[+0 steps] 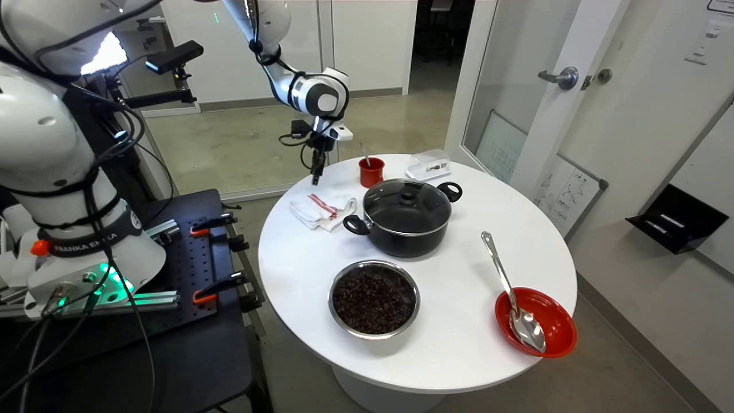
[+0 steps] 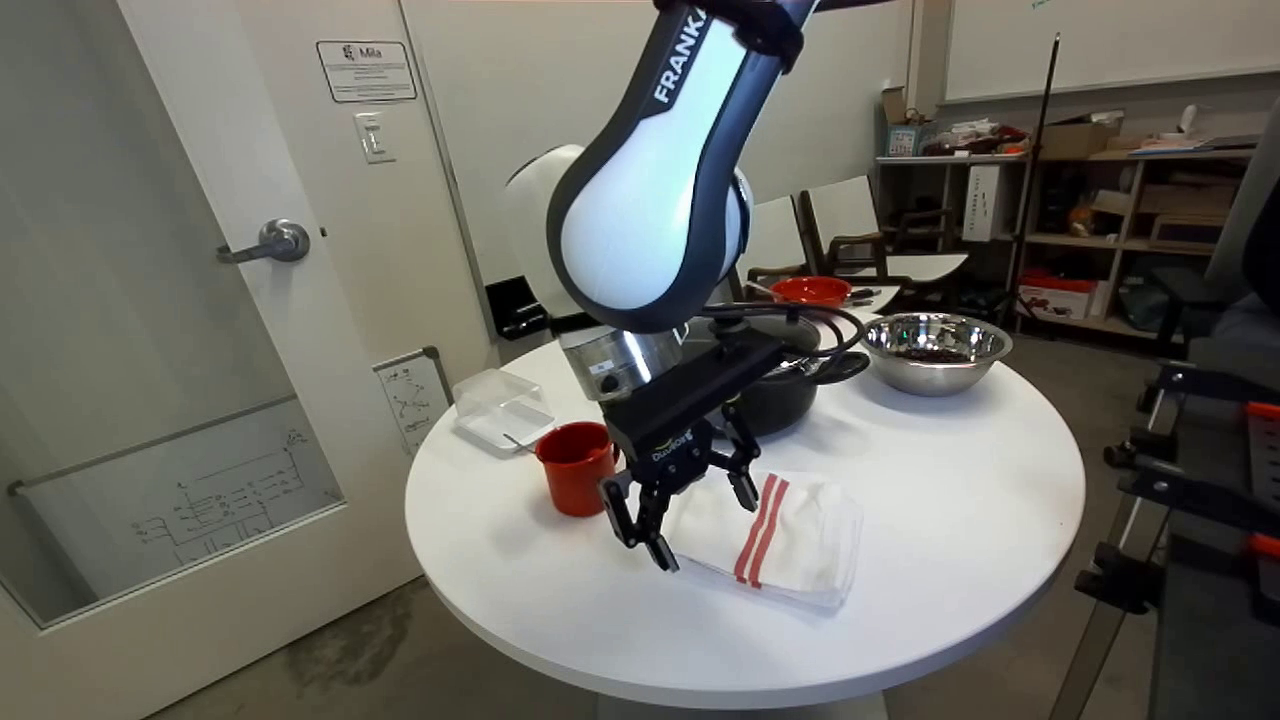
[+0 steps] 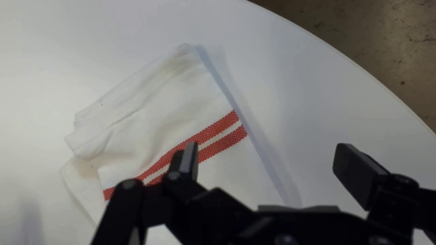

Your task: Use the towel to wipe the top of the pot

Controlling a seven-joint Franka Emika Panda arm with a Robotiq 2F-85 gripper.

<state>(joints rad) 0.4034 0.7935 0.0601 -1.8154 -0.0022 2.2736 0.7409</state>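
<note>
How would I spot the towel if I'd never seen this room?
Find the round white table, then the black pot on it. The towel lies beside the pot, near the red mug. Unlike those two, it is a folded cloth, white with two red stripes.

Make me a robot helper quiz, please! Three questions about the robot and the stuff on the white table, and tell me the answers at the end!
1. Fill in the blank: the towel has ____ stripes.
2. True or false: the pot has its lid on.
3. Pick one. The end effector is: A) shut on the towel; B) open, holding nothing; C) lifting the lid.

Key: 1. red; 2. true; 3. B.
</note>
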